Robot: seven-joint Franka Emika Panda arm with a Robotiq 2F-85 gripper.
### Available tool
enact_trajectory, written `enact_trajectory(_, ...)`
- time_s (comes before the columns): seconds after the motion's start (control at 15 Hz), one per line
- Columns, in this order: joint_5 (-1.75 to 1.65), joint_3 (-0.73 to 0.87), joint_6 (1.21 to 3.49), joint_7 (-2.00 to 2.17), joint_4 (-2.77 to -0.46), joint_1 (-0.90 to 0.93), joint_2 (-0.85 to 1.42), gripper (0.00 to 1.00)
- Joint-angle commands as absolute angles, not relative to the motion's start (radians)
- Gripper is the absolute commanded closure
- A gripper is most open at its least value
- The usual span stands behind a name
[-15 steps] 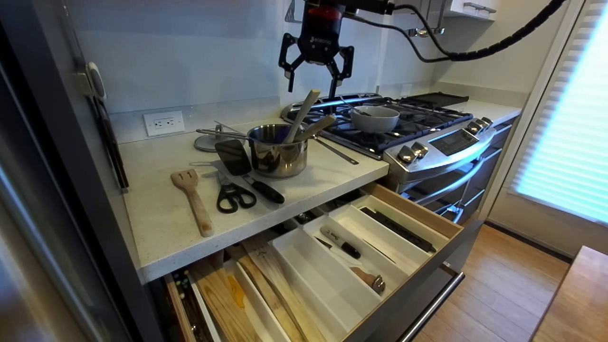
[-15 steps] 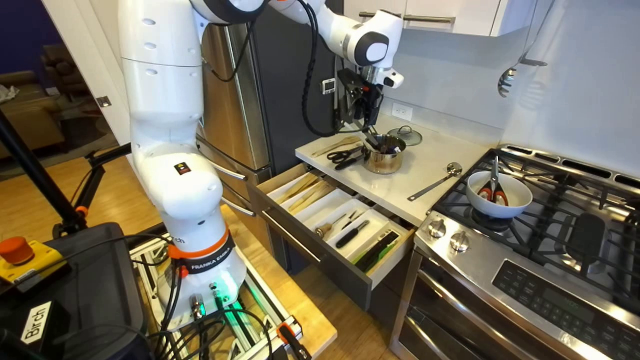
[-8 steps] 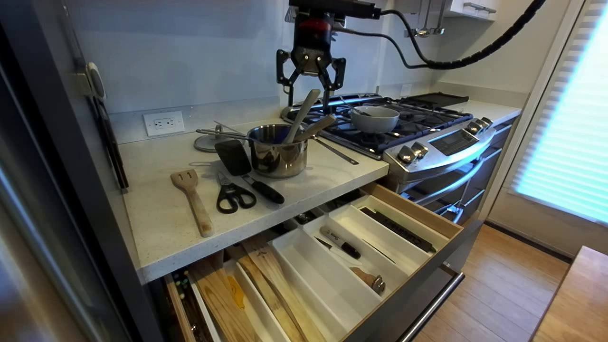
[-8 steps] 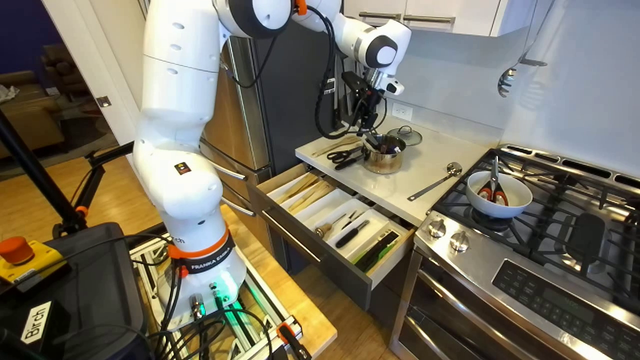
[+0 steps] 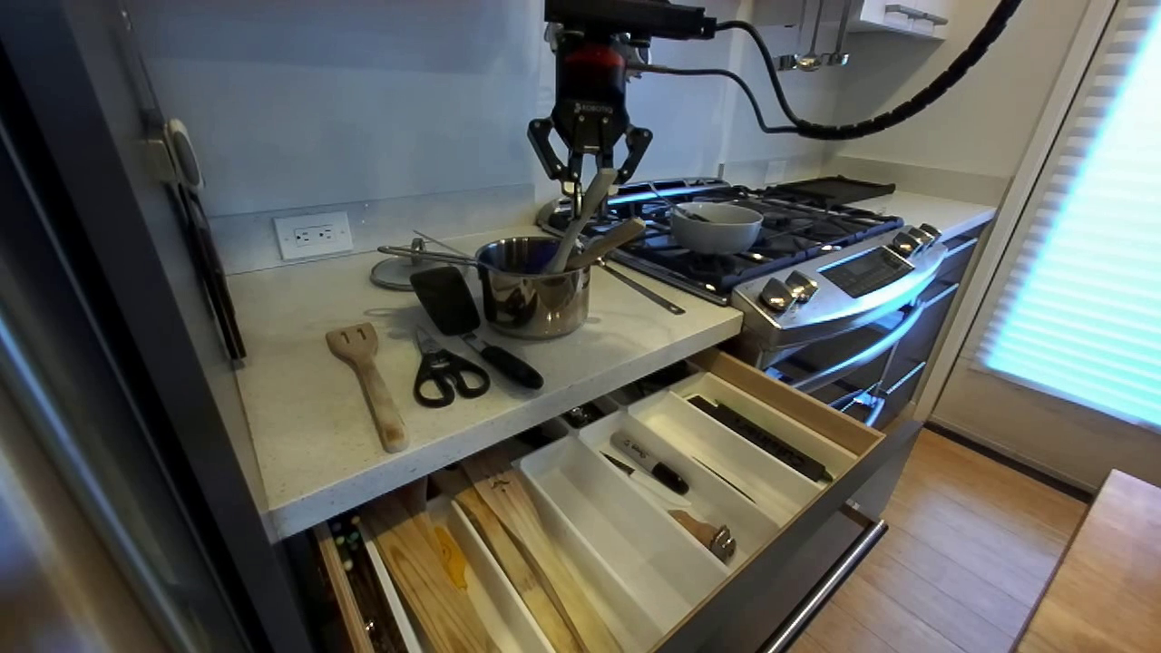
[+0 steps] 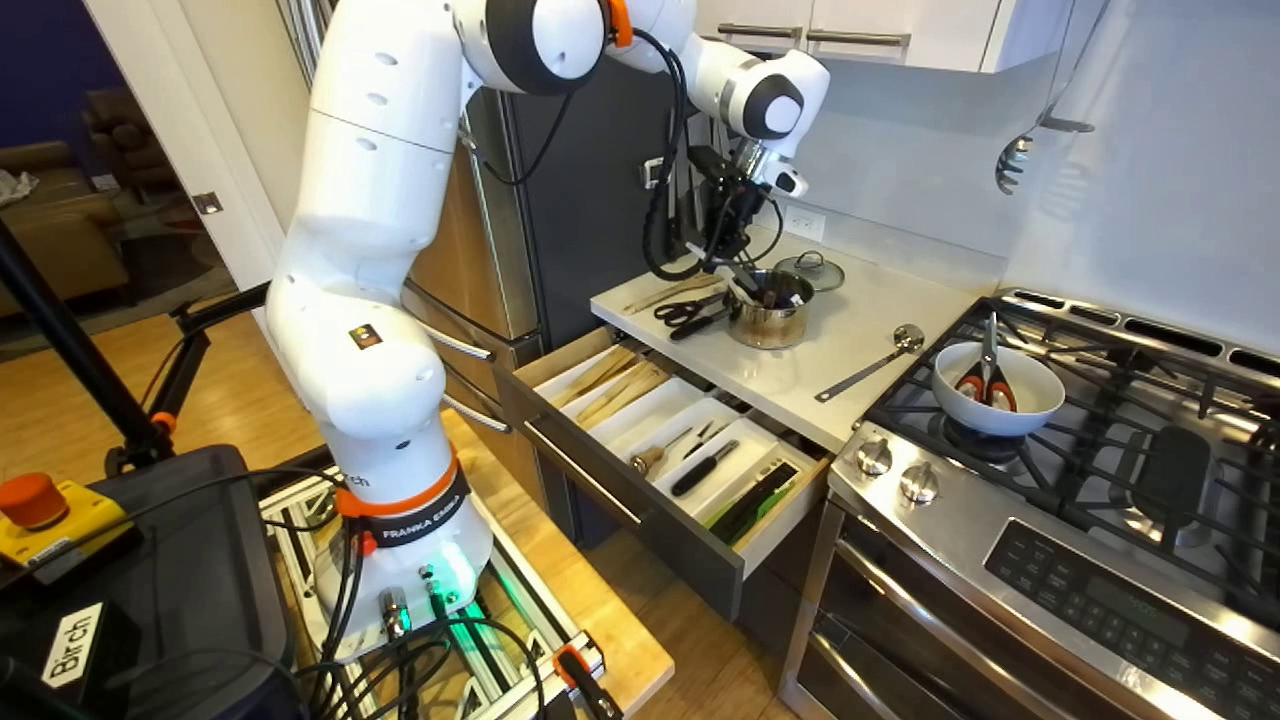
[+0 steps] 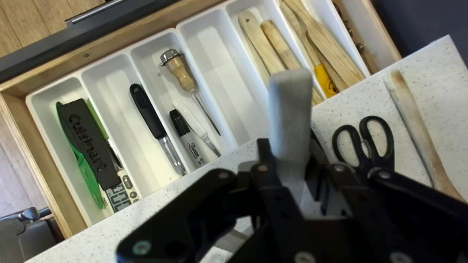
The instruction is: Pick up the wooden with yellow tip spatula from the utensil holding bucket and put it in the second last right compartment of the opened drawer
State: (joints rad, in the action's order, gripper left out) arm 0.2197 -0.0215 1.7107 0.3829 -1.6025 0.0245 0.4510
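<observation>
A pale wooden spatula point(image 5: 580, 222) leans in the steel pot point(image 5: 535, 304) that holds the utensils; its lower end is hidden inside, and no yellow tip shows clearly on it. My gripper point(image 5: 590, 189) is over the pot, shut on the upper handle. In the wrist view the handle point(image 7: 290, 109) rises between the fingers, one dark fingertip point(image 7: 264, 149) against its side. The drawer point(image 6: 655, 470) is pulled out, with a white divided tray point(image 7: 223, 69). A wooden utensil with a yellow smiley end point(image 7: 325, 80) lies in the tray's compartment beyond two wooden handles.
A second wooden handle point(image 5: 615, 243) pokes out of the pot. Black scissors point(image 5: 446, 376), a black turner point(image 5: 444, 299) and a slotted wooden spatula point(image 5: 367, 381) lie on the counter. One compartment holds a black-handled peeler point(image 7: 148, 111), another a Cuisinart sheath point(image 7: 87, 142).
The gripper has come down to the handle, and its jaws have gone from wide apart to closed round it. The pot and its utensils have shifted very slightly.
</observation>
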Motion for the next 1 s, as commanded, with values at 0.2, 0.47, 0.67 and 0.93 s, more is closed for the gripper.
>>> enact_trajectory(0.2,0.243,-0.011,1.68,0.372,-1.555,0.024,0.429,0.94)
enact_trajectory(0.47,0.269,-0.02,1.696,0.346,-1.555,0.02,0.368,0.94)
enact_trajectory(0.67,0.285,-0.02,1.713,0.326,-1.58,0.02,0.297,0.94)
enact_trajectory(0.93,0.276,-0.023,1.77,0.279,-1.676,0.028,0.141,0.94)
